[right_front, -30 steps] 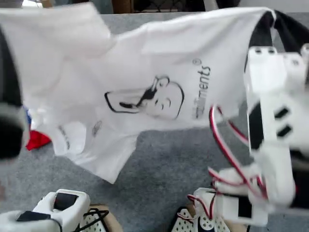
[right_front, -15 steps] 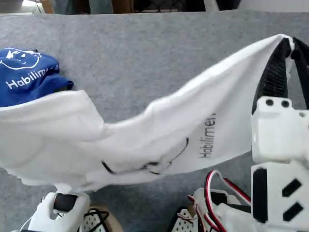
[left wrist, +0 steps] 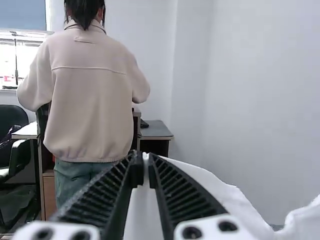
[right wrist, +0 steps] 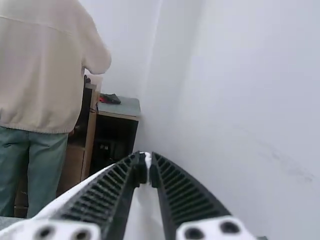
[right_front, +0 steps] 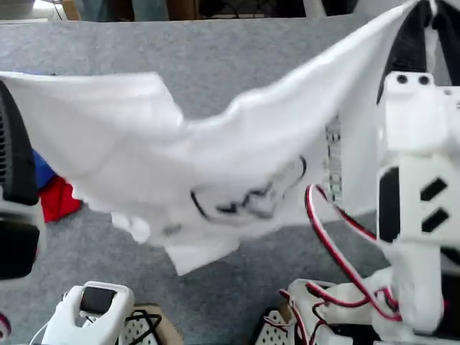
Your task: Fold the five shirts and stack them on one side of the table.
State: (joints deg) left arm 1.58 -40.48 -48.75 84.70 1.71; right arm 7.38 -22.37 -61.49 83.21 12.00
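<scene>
So the white shirt (right_front: 215, 158) is hanging in the air above the grey table (right_front: 237, 57), stretched out sideways. Its long axis is running across the high view from one side to the other. The end at the right of that view is sitting higher, and the middle is sagging into a shallow dip. The printed front is facing up toward the overhead camera, with the drawing crumpled and tilted. A loose flap is dangling toward the near edge of the table.

The left gripper (left wrist: 141, 169) is pinching down on a bit of white cloth, its black ribbed jaws pressed together with just the fabric between the tips. The right gripper (right wrist: 144, 170) is doing the same thing, jaws squeezed onto a thin edge of the shirt.

Down on the table, a red shirt (right_front: 59, 200) and a bit of a blue shirt (right_front: 42, 172) are peeking out under the hanging shirt's low end.
</scene>
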